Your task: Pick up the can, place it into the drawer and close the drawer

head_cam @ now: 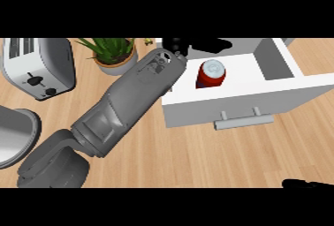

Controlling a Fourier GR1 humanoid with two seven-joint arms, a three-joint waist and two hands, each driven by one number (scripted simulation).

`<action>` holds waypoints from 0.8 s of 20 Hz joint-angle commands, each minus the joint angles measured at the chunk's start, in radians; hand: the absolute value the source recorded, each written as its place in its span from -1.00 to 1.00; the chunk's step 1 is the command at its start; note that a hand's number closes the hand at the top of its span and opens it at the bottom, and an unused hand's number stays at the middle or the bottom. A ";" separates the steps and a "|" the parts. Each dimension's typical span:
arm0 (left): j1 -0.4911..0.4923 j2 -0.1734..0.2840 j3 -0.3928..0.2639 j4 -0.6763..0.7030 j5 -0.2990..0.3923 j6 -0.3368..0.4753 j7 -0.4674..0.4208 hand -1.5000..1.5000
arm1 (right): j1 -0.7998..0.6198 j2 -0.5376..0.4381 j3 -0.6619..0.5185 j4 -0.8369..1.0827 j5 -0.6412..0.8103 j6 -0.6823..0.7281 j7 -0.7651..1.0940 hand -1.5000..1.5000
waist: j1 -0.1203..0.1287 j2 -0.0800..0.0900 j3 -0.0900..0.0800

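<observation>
**Inspector:** Can, red body with a pale top, standing upright inside the open white drawer, at the left end of its compartment. Confirm the surface.

**Assistant:** Light wooden counter, planks running up and down the view. No more of the room shows than this top.

**Inspector:** Count the items.

**Assistant:** One can. One drawer, pulled out, with one grey bar handle on its front panel. One silver toaster at the upper left, two slots on top and dark knobs on its side. One potted plant, green leaves in a pale pot, just right of the toaster. One metal vessel, only partly in view at the left edge.

**Inspector:** Arms and hands?

**Assistant:** Two. The left forearm runs diagonally from the lower left up to the drawer's back left corner. The left hand shows as dark shapes above the can, apart from it; I cannot tell whether its fingers are curled or straight. The right hand is a dark sliver at the lower right edge; its fingers likewise cannot be judged.

**Inspector:** Anything holding the can?

**Assistant:** Nothing visibly touches it.
</observation>
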 commanded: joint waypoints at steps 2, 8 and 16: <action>0.010 0.000 0.027 -0.008 0.055 0.000 -0.034 -1.00 | -0.002 -0.032 0.034 -0.014 0.115 0.009 -0.076 -1.00 | 0.004 0.002 0.000; -0.003 0.000 0.034 -0.042 0.095 0.018 -0.064 -1.00 | -0.002 -0.079 0.094 -0.052 0.269 0.013 -0.080 -1.00 | 0.036 -0.009 -0.001; -0.020 0.000 0.034 -0.058 0.098 0.040 -0.066 -1.00 | -0.085 -0.128 0.229 0.075 0.655 -0.068 -0.079 -1.00 | 0.103 -0.021 -0.002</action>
